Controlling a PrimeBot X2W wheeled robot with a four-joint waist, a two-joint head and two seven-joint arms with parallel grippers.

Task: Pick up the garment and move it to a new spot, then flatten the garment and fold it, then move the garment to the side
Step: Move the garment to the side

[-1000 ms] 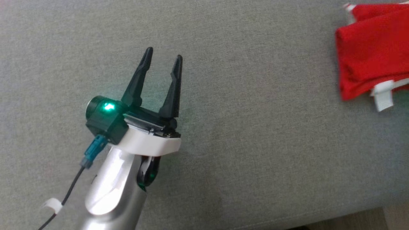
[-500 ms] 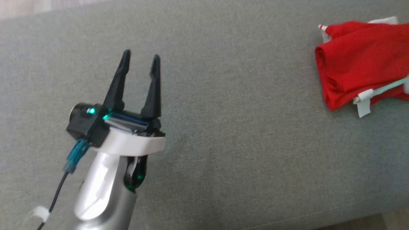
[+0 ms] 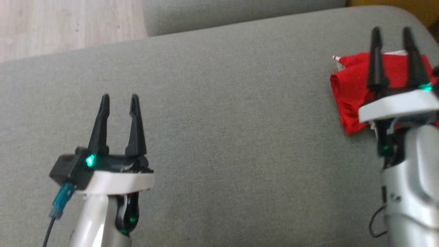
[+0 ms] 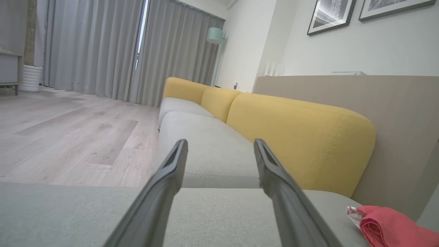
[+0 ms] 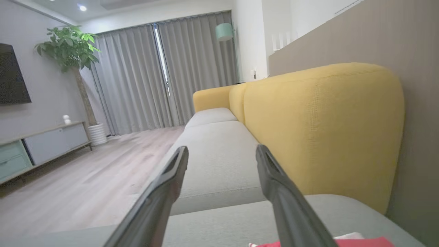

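Note:
The garment (image 3: 349, 89) is a red, folded bundle with white trim, lying at the right end of the grey sofa seat (image 3: 233, 130). It also shows as a red lump (image 4: 391, 228) at the lower right of the left wrist view and as a red strip (image 5: 360, 243) at the bottom of the right wrist view. My right gripper (image 3: 391, 31) hangs over the garment, open and empty, its fingers pointing past the bundle. My left gripper (image 3: 119, 98) stands open and empty over bare seat, far to the garment's left.
Yellow back cushions (image 4: 301, 137) line the sofa's far side, with a beige wall panel (image 5: 418, 120) behind them. A second grey seat (image 3: 219, 13) adjoins at the top. Wooden floor (image 3: 61, 24) lies beyond the seat's edge. A TV cabinet (image 5: 37, 144) and a plant (image 5: 72, 48) stand further off.
The head camera has tilted up and turned, so the whole picture shifted and the floor came in. The right gripper has come into view above the garment.

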